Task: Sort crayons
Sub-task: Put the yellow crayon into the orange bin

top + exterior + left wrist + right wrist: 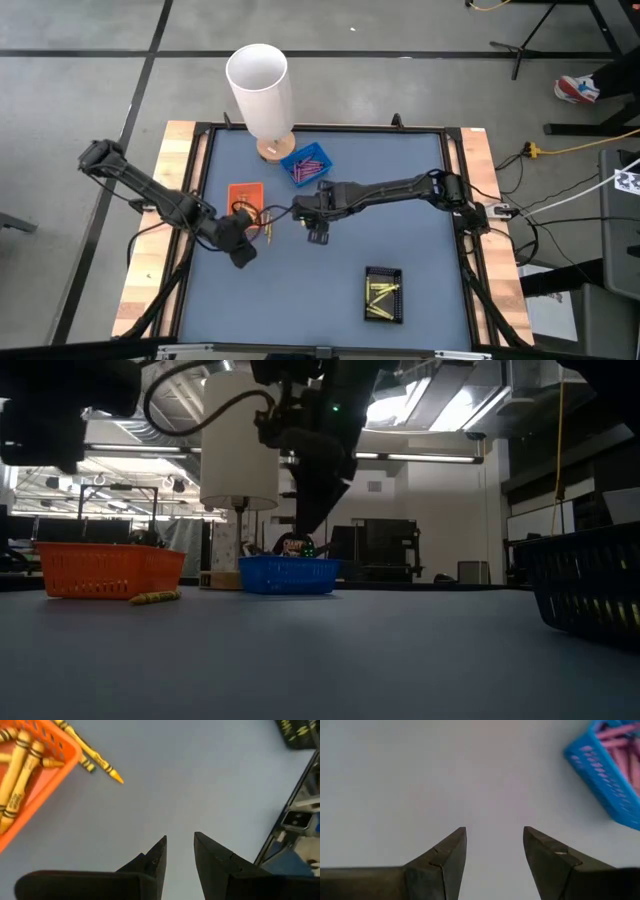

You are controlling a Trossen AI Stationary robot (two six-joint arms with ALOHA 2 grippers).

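Although most of the crayons already lie in trays, the high view shows a couple of orange-gold crayons [266, 226] loose on the table [400, 160], just beside the orange tray [245, 195] toward the left edge. The left gripper [241, 252] hovers near them and the right gripper [318, 235] hangs mid-table, a little nearer the front than the blue tray [308, 163]. A black tray [384, 294] of yellow crayons [381, 292] sits toward the front right corner, and a white cylinder [260, 85] stands at the far edge. Each tray apparently takes one colour.

From table height, the loose crayons [155, 598] lie against the foot of the orange tray [108, 570], with the blue tray [289, 574] farther along and the black tray [590, 582] at the right. One arm comes down in front of the blue tray.

Past the left gripper [179, 849], its jaws parted and empty over bare table, the orange tray [69, 755] shows its orange-gold crayons [20, 767] inside and the stray ones [95, 757] outside its wall. Nothing stands between the gripper and them.

The right gripper [494, 842] is partly open, holding nothing, with purple-pink crayons [619, 745] resting in the blue tray [600, 775] off to one side.
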